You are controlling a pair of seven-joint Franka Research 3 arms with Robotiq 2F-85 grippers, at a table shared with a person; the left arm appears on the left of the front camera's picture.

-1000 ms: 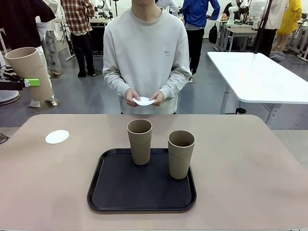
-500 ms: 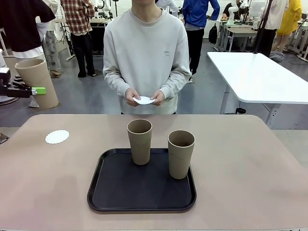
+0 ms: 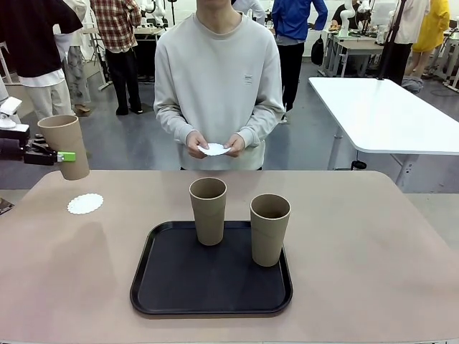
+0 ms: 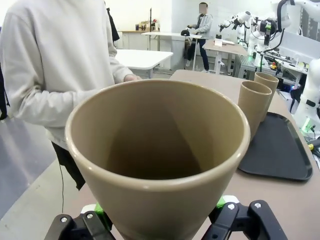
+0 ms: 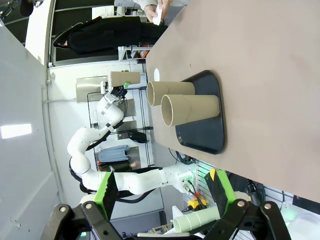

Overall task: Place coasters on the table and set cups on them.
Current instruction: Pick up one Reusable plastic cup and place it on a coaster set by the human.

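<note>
Left tool (image 3: 61, 155), three cups (image 3: 64, 140) (image 3: 208, 210) (image 3: 270, 228), two coasters (image 3: 85, 203) (image 3: 215, 150)

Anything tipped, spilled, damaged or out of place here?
Nothing stands out. Two cups stand upright on the tray, one coaster lies flat on the table, and the left gripper holds a third cup, slightly tilted, in the air.

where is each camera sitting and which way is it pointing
Front view: fixed on the robot's side, faces across the table at the person; the left claw holding a cup shows at left.
Left wrist view: on the left wrist, looks into the held cup's mouth; its fingers flank it at the bottom.
Right wrist view: on the right wrist, rolled sideways, looks along the table; its open right claw rises from below.
Shared: the black tray with two cups shows in all three.
</note>
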